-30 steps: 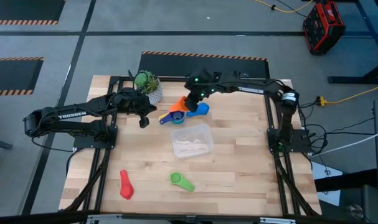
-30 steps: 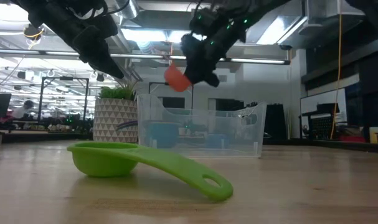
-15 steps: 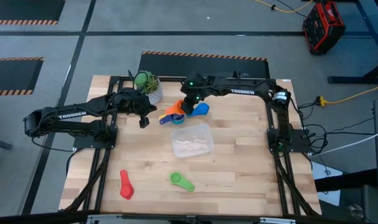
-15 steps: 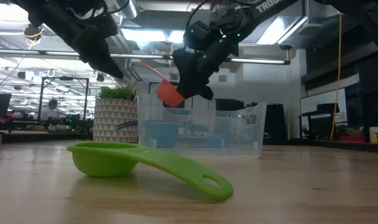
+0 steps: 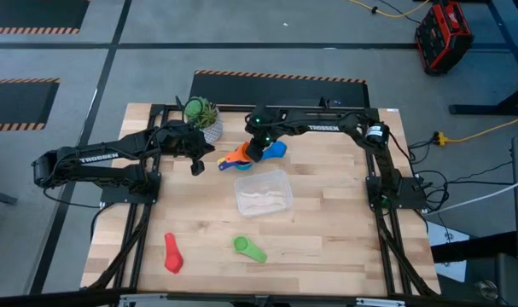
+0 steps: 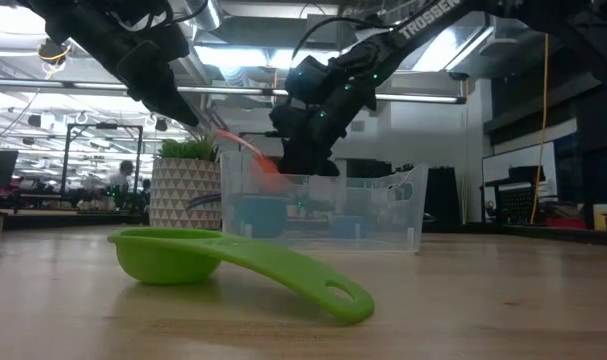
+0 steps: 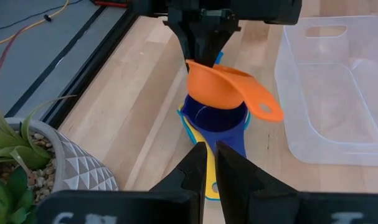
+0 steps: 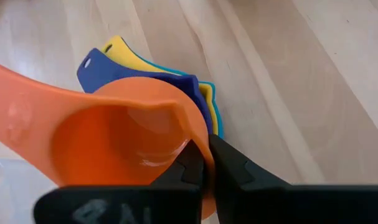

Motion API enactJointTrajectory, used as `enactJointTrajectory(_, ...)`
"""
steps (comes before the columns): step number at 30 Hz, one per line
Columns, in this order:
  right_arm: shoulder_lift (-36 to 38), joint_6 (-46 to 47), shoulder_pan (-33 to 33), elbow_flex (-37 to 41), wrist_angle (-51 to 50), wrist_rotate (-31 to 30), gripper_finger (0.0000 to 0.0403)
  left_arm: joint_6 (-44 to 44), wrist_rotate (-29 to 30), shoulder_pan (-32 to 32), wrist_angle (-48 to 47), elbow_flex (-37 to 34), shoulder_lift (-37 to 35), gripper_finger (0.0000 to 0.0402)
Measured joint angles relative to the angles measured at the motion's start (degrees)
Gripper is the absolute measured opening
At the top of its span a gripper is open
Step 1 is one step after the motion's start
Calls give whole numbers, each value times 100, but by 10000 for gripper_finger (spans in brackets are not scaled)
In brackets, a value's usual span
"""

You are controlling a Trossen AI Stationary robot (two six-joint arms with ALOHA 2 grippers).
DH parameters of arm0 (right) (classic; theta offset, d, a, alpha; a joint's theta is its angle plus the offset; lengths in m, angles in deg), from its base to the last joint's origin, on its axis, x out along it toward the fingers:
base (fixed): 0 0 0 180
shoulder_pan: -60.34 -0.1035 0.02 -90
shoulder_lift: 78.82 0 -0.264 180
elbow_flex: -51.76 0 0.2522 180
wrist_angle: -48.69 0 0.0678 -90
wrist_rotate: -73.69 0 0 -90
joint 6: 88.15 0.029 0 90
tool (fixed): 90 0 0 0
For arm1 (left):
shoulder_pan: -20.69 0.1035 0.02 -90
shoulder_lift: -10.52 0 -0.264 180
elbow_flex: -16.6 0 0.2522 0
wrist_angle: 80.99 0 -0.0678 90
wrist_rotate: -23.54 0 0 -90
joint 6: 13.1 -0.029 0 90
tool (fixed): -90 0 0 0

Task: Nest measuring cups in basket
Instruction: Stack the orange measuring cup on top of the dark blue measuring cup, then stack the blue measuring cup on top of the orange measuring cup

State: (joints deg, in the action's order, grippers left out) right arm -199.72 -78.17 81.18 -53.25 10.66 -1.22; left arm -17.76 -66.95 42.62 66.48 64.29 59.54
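The right gripper [image 5: 255,148] is pinched tight on the rim of a bright orange plastic scoop-shaped measuring cup [image 7: 229,92], its flat handle with a hanging hole jutting toward the clear translucent rectangular plastic basket [image 5: 263,193]. The orange cup hangs tilted just above a stack of nested cups near the far edge of the wooden table [image 5: 327,222]: a dark blue cup [image 7: 215,119] sitting inside a yellow cup [image 8: 123,50], which sits in a light blue cup [image 5: 277,150]. The basket stands near the table's middle, just beside the stack. A green scoop cup [image 5: 248,248] and a red scoop cup [image 5: 172,253] lie apart near the near edge. The left gripper [image 7: 207,163], fingers nearly closed on nothing, hovers beside a small green plant in a white patterned pot [image 5: 204,115].
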Motion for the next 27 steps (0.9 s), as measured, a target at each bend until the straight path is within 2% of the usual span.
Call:
enactJointTrajectory(8, 2, 6, 0, -2, 11, 0, 23, -1, 2, 0, 0, 0, -1, 28)
enactJointTrajectory(27, 2, 22, 4, -2, 5, 5, 99, 1, 0, 0, 0, 0, 0, 27)
